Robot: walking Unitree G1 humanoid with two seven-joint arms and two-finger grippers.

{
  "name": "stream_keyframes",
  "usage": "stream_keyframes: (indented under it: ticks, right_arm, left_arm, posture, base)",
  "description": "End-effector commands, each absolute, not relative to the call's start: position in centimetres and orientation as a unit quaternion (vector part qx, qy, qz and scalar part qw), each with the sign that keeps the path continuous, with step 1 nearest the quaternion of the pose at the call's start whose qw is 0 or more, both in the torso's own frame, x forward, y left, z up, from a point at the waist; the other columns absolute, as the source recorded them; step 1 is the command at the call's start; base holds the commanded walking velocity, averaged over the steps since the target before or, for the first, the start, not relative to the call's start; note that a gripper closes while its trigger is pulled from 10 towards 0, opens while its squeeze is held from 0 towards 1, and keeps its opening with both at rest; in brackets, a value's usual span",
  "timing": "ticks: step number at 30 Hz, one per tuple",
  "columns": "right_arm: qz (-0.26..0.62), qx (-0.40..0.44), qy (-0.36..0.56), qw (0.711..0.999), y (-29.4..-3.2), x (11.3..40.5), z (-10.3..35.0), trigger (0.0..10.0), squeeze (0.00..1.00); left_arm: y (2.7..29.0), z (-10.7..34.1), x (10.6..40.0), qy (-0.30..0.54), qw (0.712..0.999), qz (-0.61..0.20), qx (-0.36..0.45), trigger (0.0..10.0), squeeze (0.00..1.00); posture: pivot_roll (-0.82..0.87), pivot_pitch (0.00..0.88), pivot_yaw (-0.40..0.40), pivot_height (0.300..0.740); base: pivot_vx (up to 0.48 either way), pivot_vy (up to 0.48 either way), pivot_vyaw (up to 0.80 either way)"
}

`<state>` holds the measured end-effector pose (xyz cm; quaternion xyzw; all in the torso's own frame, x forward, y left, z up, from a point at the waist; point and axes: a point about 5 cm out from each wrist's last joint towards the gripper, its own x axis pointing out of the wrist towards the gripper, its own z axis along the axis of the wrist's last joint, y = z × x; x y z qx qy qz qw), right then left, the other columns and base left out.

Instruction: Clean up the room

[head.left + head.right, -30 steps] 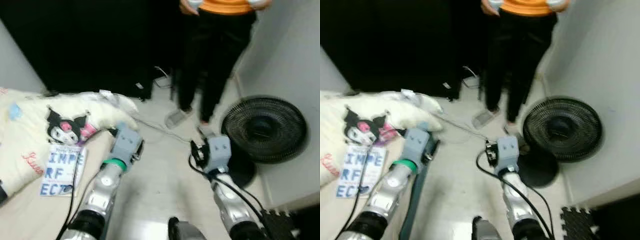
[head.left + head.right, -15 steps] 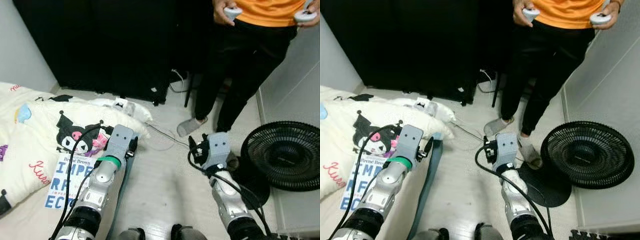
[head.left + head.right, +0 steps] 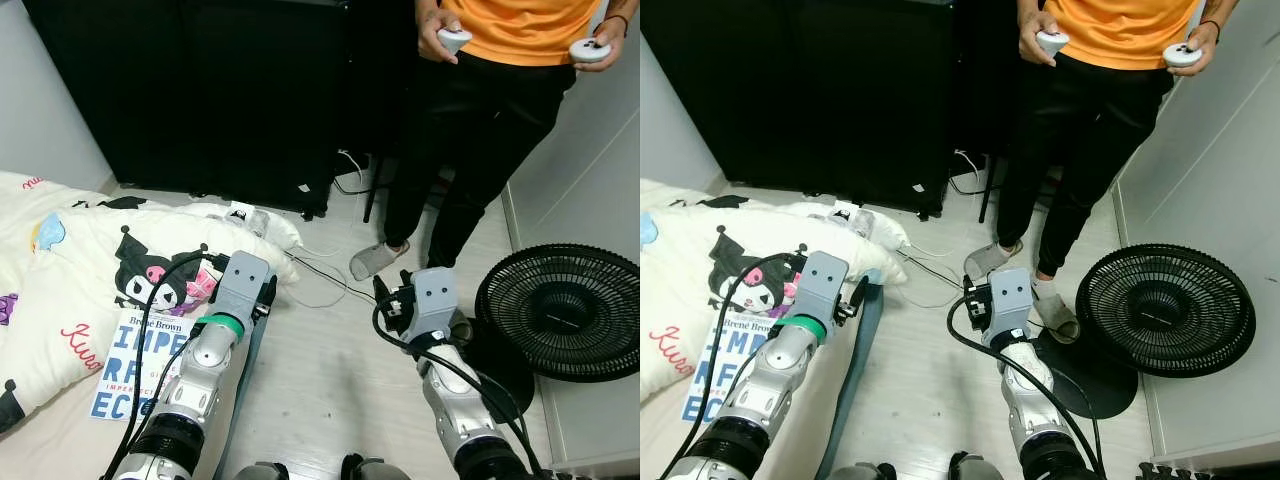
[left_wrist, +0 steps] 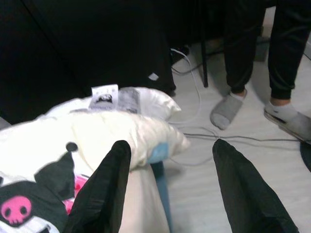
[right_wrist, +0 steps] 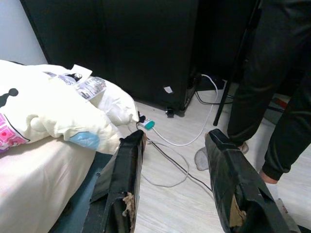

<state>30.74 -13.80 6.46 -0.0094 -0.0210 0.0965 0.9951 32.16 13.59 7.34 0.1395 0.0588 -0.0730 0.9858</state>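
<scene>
At the bed's (image 3: 60, 420) floor-side edge one book (image 3: 130, 362) lies flat, long axis running toward the robot, title upright to it, under the left arm and behind the left gripper (image 4: 167, 189), jaws apart. Right gripper (image 5: 177, 187), jaws apart, hovers over one white cable (image 5: 170, 167). One fan (image 3: 562, 312) stands rightmost.

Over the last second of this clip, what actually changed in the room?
Mostly the camera: the view tilted up and sharpened, so things only appear shifted. The left hand and right hand hang open, holding nothing. The blue-lettered white book, cream cartoon-print blanket and black floor fan lie as before.
</scene>
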Motion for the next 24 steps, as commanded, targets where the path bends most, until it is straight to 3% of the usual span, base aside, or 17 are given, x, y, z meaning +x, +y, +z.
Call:
stream_keyframes:
  ticks: [1, 12, 17, 24]
  right_arm:
    - [0.092, -0.006, -0.007, 0.996, -14.1, 30.4, 5.8, 10.0, 0.00]
    - [0.092, -0.006, -0.007, 0.996, -14.2, 30.4, 5.9, 10.0, 0.00]
    - [0.093, -0.004, -0.009, 0.996, -14.2, 30.2, 5.9, 10.0, 0.00]
    - [0.096, -0.012, -0.011, 0.995, -14.7, 29.8, 5.8, 10.0, 0.00]
  left_arm:
    - [13.9, 5.7, 31.4, 0.097, 0.985, -0.074, 0.125, 10.0, 0.00]
    - [14.0, 4.9, 31.0, 0.128, 0.986, -0.084, 0.073, 10.0, 0.00]
    - [15.9, 3.3, 30.1, 0.166, 0.985, -0.049, 0.010, 10.0, 0.00]
    - [17.2, 2.1, 28.3, 0.168, 0.982, -0.078, 0.040, 10.0, 0.00]
  posture:
    - [0.01, 0.101, 0.044, 0.710]
    - [0.01, 0.106, 0.043, 0.690]
    - [0.01, 0.113, 0.029, 0.675]
    - [0.00, 0.120, 0.016, 0.655]
  base:
    - [0.000, 0.000, 0.00]
    - [0.000, 0.000, 0.00]
    - [0.000, 0.000, 0.00]
    - [0.000, 0.000, 0.00]
